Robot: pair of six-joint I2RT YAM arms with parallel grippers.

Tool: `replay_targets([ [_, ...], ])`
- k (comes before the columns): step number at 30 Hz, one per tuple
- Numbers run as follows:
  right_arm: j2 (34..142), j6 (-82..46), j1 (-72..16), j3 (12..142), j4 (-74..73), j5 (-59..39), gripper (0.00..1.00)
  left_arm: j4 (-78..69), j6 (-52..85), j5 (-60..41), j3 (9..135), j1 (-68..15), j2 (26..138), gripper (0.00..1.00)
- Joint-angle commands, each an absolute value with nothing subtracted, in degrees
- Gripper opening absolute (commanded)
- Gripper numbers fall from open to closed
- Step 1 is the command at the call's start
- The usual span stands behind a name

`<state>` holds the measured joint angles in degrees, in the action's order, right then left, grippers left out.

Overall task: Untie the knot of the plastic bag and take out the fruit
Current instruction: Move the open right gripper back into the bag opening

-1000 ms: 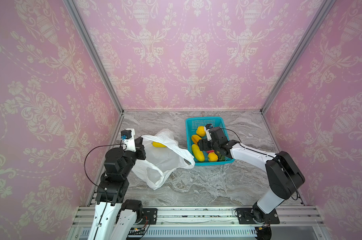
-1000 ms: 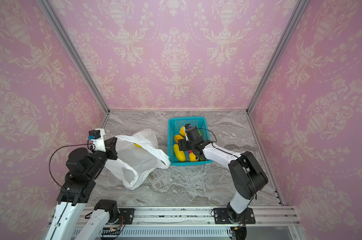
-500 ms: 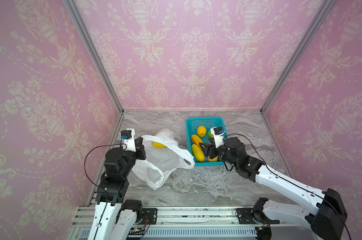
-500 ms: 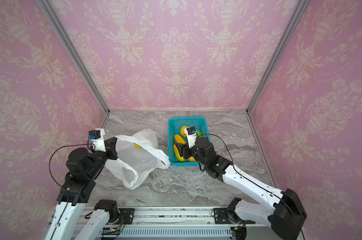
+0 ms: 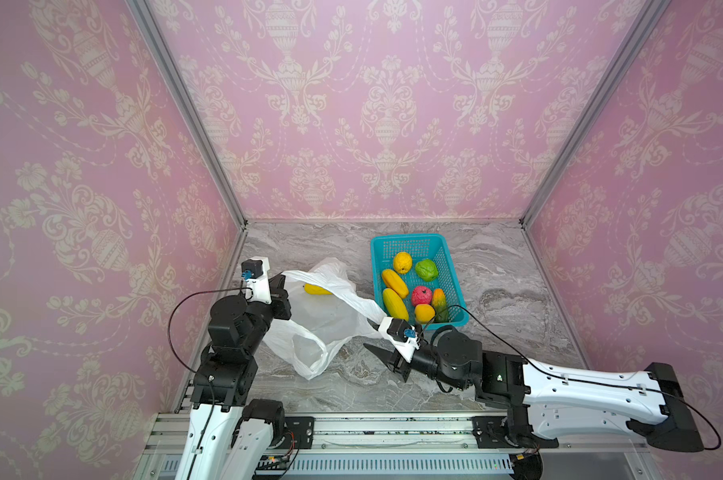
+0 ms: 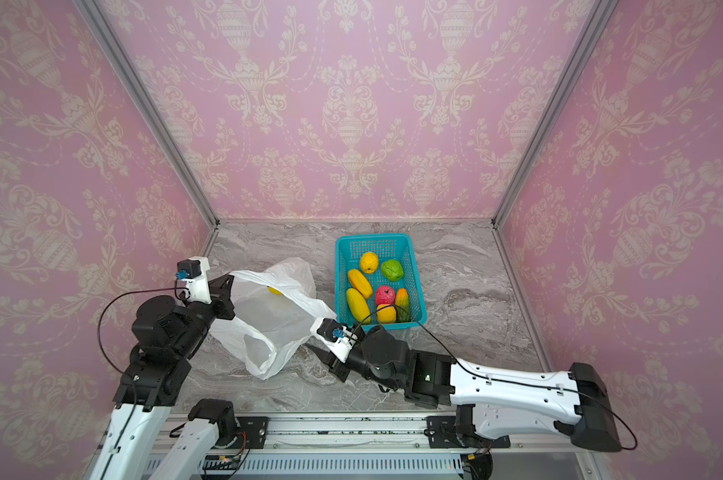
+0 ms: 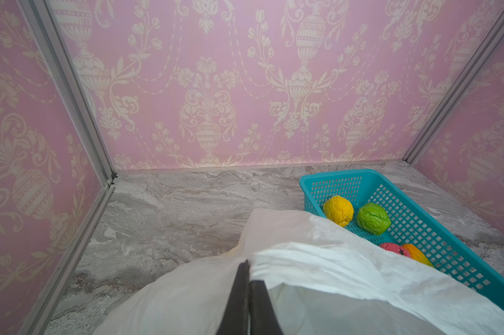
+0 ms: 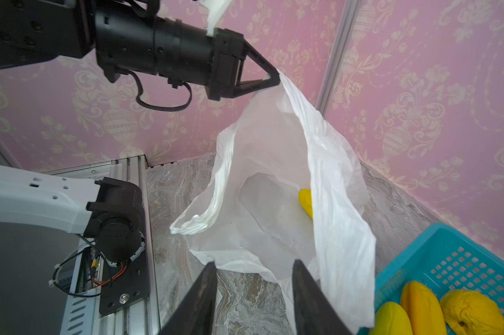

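The white plastic bag (image 5: pixel 330 316) (image 6: pixel 268 320) lies on the marble floor with its mouth gaping. The knot is not in view. My left gripper (image 5: pixel 282 282) (image 7: pixel 246 266) (image 8: pixel 276 78) is shut on the plastic bag's upper rim and holds it raised. One yellow fruit (image 5: pixel 317 289) (image 8: pixel 305 201) lies inside the bag. Several more fruits sit in the teal basket (image 5: pixel 409 237) (image 7: pixel 331 174). My right gripper (image 5: pixel 372 337) (image 8: pixel 253 278) is open and empty, high over the floor. Its tips are at the bag's near edge (image 8: pixel 245 264).
A loose handle loop (image 5: pixel 309 357) of the bag sprawls toward the front rail (image 5: pixel 351 419). The basket stands just right of the bag, close behind the right wrist. Pink walls enclose the floor on three sides.
My right arm has drawn back out of the basket toward the front and now points at the bag's near edge, its jaws narrower than before. The left gripper and the bag stay as they were.
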<state>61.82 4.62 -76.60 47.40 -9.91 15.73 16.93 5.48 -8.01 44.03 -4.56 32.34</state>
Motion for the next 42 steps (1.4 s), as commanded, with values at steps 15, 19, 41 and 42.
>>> replay_targets([
  [15,104.09,9.55,-72.31,74.27,-3.74,24.35,0.23,17.42,5.30,-7.50,44.05,-4.04,31.90,0.00],
  [19,106.46,8.55,-71.47,75.39,-4.56,23.25,0.25,17.25,5.54,-7.95,44.25,-4.04,31.96,0.00],
  [41,110.41,5.98,-62.99,75.42,-4.22,21.83,0.54,16.69,5.66,-9.58,44.09,-4.04,31.68,0.00],
  [42,111.54,6.52,-62.93,76.40,-3.38,22.69,0.55,16.20,5.79,-10.43,44.02,-4.00,31.39,0.00],
])
